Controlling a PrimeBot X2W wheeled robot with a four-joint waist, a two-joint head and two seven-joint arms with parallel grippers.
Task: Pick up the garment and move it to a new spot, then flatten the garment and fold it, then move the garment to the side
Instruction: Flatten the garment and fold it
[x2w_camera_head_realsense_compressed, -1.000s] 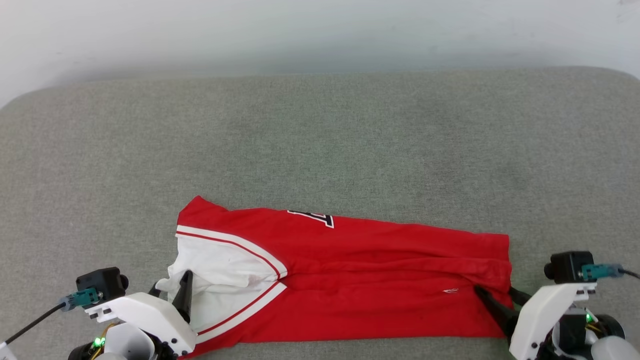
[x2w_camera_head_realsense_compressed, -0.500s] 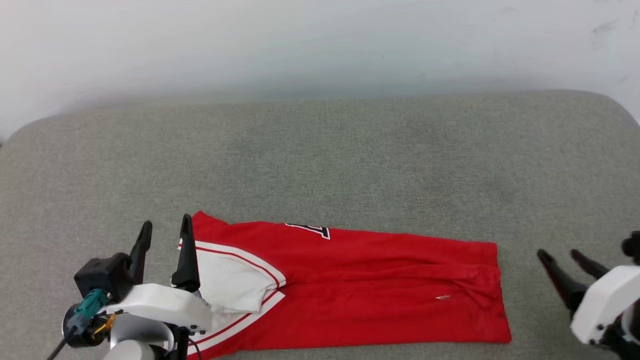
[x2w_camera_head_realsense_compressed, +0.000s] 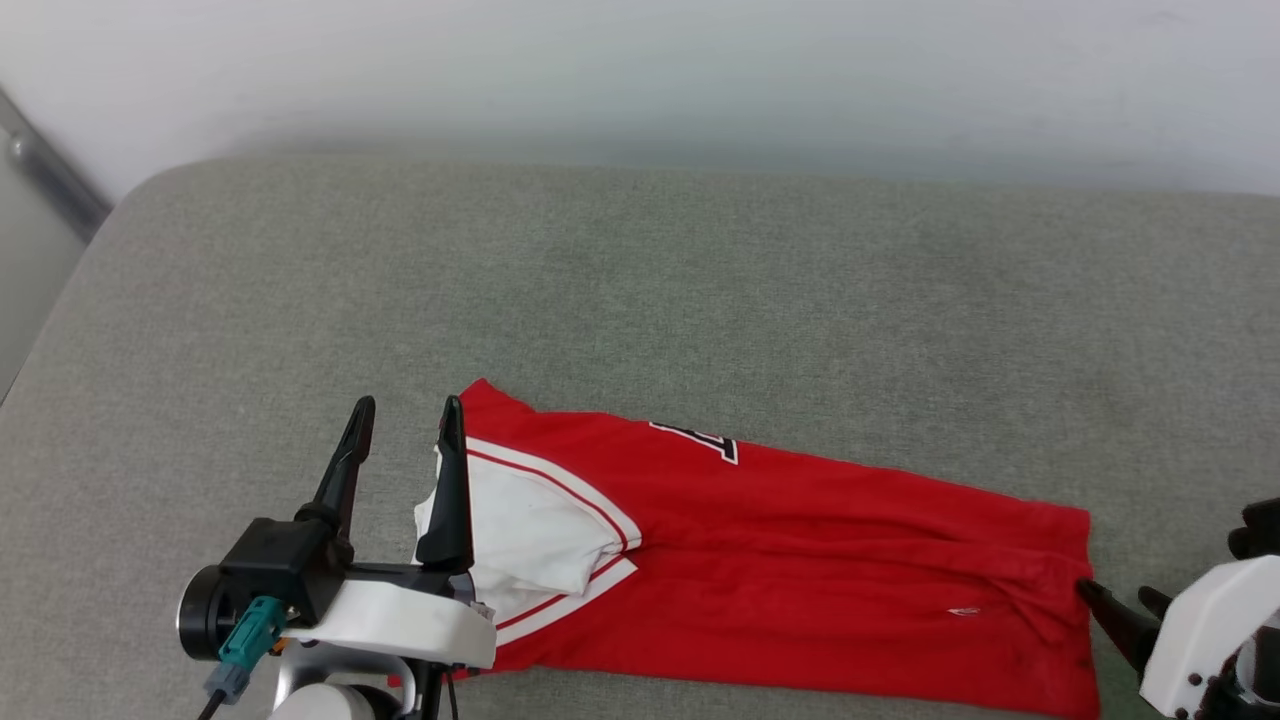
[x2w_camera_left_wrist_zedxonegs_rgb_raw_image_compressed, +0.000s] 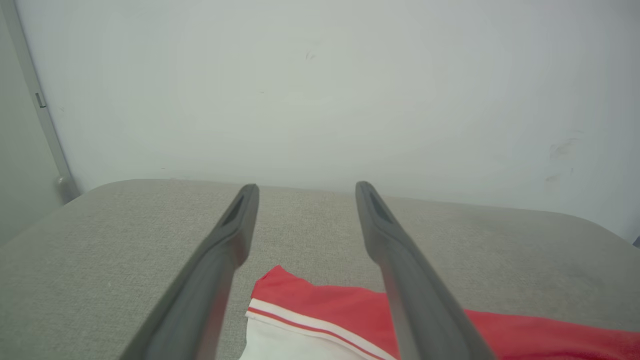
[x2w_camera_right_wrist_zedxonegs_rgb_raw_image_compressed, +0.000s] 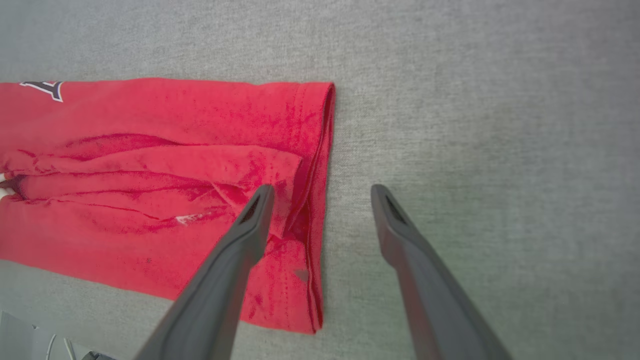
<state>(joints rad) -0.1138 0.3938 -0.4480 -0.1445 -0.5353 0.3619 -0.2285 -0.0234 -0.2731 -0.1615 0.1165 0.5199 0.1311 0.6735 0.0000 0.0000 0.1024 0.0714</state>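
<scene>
Head and wrist views of a folding station. The garment (x2w_camera_head_realsense_compressed: 780, 570), a bright red jersey, lies flat on the grey fabric-covered tabletop (x2w_camera_head_realsense_compressed: 700, 280) as a long band folded lengthwise, close to the near edge and running from the robot's left to its right. A white sleeve panel (x2w_camera_head_realsense_compressed: 530, 520) edged with red and white stripes sits at the left end of the band. Part of a black, white-outlined number (x2w_camera_head_realsense_compressed: 700, 440) shows at its far edge, and the hem forms the right end, where the cloth is creased into several ridges. The left gripper (x2w_camera_head_realsense_compressed: 408, 402) stands at the sleeve end with its two dark fingers apart and nothing between them. In the head view its inner finger overlaps the edge of the white panel; whether it touches the cloth cannot be told. The right gripper (x2w_camera_head_realsense_compressed: 1117, 592) stands at the hem end, fingers likewise apart and empty. In the right wrist view one finger lies over the red hem, the other over bare tabletop, with the hem's edge between them. A pale wall (x2w_camera_head_realsense_compressed: 640, 70) rises behind the tabletop.
</scene>
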